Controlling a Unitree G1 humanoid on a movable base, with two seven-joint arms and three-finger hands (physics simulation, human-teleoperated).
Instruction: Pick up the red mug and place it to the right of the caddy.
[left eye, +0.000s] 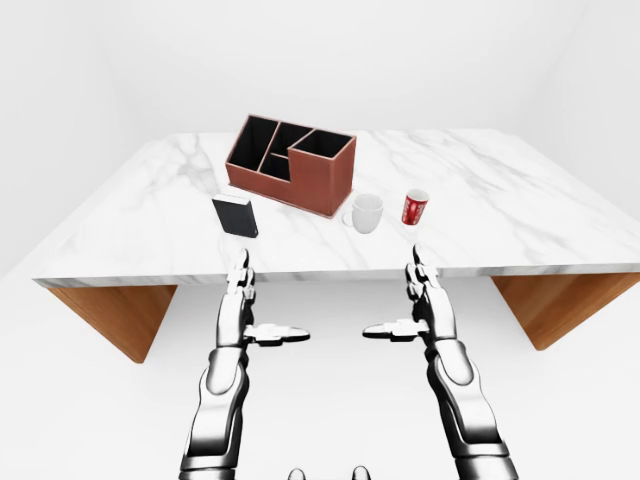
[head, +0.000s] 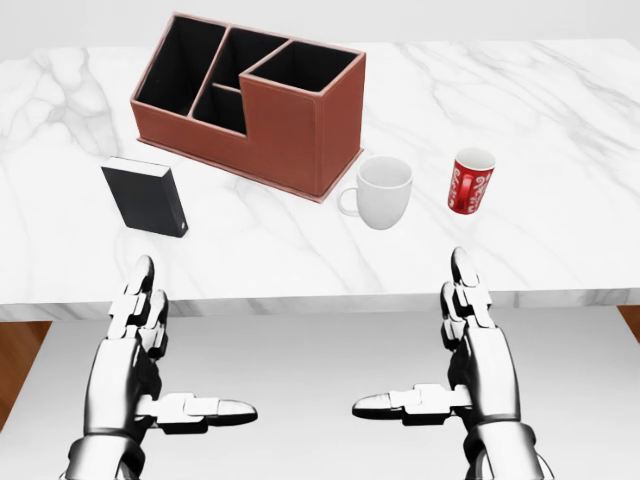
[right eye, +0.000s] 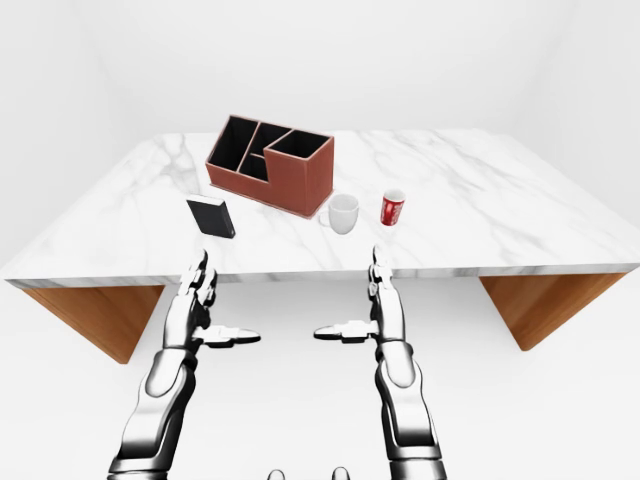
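Note:
The red mug (head: 471, 181) with a white pattern stands upright on the marble table (head: 560, 130), right of a white mug (head: 381, 192). The brown caddy (head: 250, 100) with black compartments stands at the upper left of both mugs. My left hand (head: 170, 360) and right hand (head: 440, 350) hover below the table's near edge, both open with fingers straight and thumbs pointing inward. Neither hand touches anything. The right hand is directly below the red mug in the head view.
A black box (head: 147, 197) stands on the table left of the white mug, below the caddy. Wooden table supports (left eye: 110, 315) show under both ends. The floor and walls are plain white.

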